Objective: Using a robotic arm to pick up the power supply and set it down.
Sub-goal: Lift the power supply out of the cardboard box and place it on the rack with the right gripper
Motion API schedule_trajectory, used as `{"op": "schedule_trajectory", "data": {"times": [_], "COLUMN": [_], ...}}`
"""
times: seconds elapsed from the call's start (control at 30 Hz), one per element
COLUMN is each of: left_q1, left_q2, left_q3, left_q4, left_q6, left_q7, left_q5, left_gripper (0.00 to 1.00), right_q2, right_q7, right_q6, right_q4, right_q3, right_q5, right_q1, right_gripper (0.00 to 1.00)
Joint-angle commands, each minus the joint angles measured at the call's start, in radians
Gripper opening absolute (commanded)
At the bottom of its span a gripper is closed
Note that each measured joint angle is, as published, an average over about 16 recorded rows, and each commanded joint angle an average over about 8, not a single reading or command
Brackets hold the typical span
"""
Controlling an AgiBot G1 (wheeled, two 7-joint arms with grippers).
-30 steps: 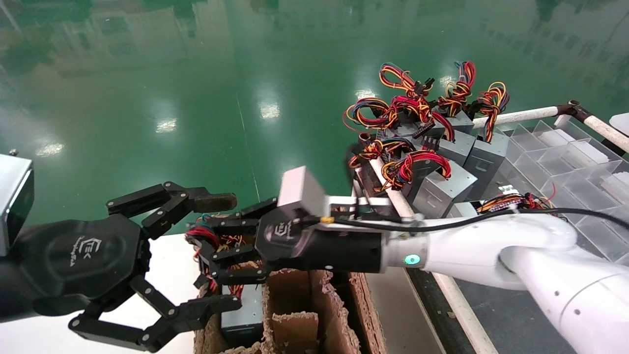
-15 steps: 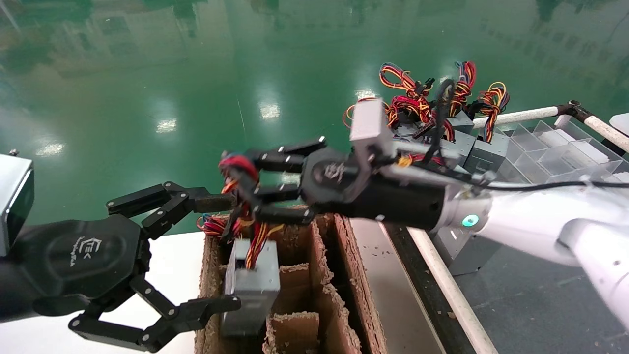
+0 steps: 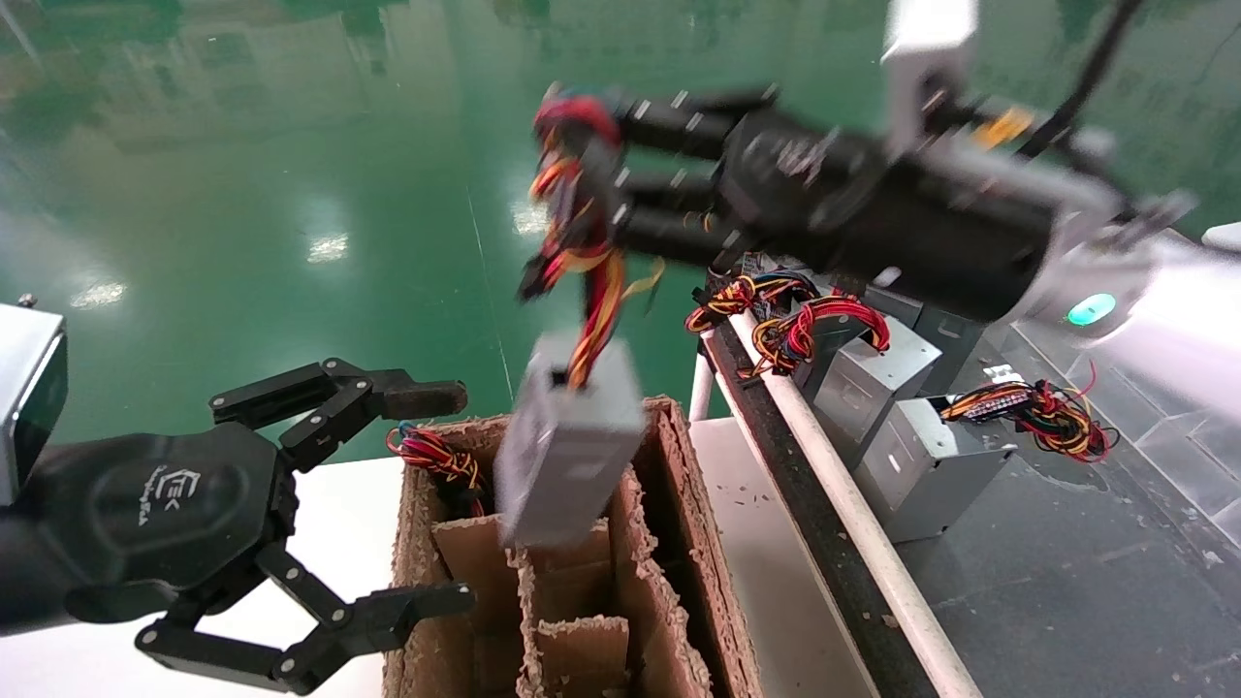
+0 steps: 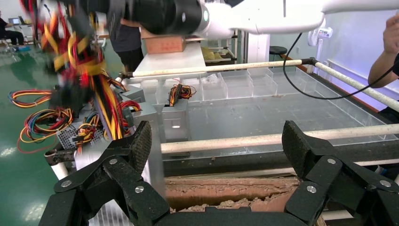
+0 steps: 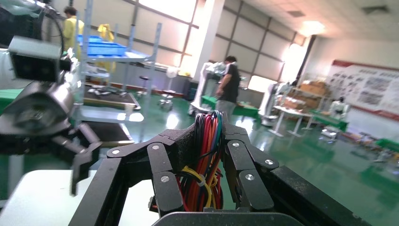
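Glossy white robotic arm (image 3: 1183, 310), black wrist, green indicator light, black screw-studded linkage fingers (image 3: 679, 111).

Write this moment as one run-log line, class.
right gripper: shut on wire bundle | power supply: hanging above cardboard box | left gripper: open, idle beside box

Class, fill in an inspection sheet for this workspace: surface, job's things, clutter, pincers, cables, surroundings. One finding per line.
Surface: white table under a torn cardboard divider box; railed rack to the right.
Job's things: power supply hangs by its wires above the box; another bundle sits in a compartment.
Clutter: spare supplies on the rack; clear bins behind.
Pincers: right pincer shut on the wires, raised; left pincer open, beside the box.
Cables: black cable draped over the rack.
Surroundings: green floor; people in the hall.
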Motion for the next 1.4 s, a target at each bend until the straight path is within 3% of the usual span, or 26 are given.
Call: {"op": "schedule_trajectory", "data": {"times": [0.03,0.37,0.77,1.1,1.4], "left_q1": [0.000,0.000,0.000,0.000,0.000], "left_q2": [0.000,0.000,0.000,0.000,0.000], "left_q3": [0.000,0.000,0.000,0.000,0.000], "left_q4": [0.000,0.000,0.000,0.000,0.000], "left_q6": [0.000,0.000,0.000,0.000,0.000], "left_q7": [0.000,0.000,0.000,0.000,0.000], "left_q5": [0.000,0.000,0.000,0.000,0.000], "left_gripper": [1.00,1.00,1.00,1.00,1.00], "right_q2": [0.022,0.182,0.384,0.518,0.557], "right_q7": [0.006,0.034,0.039,0.022,0.018], "right_q6": [0.000,0.002,0.003,0.049,0.126], "right_q4": [0.004,-0.041,-0.121,-0.240,-0.335], "right_q3": [0.005,0.016,0.019,0.027,0.040], "right_q5": [0.005,0.003,-0.005,0.003,0.021], "right_q1": [0.023,0.142,0.206,0.199,0.138], "right_gripper": [0.00,0.00,0.00,0.00,0.00]}}
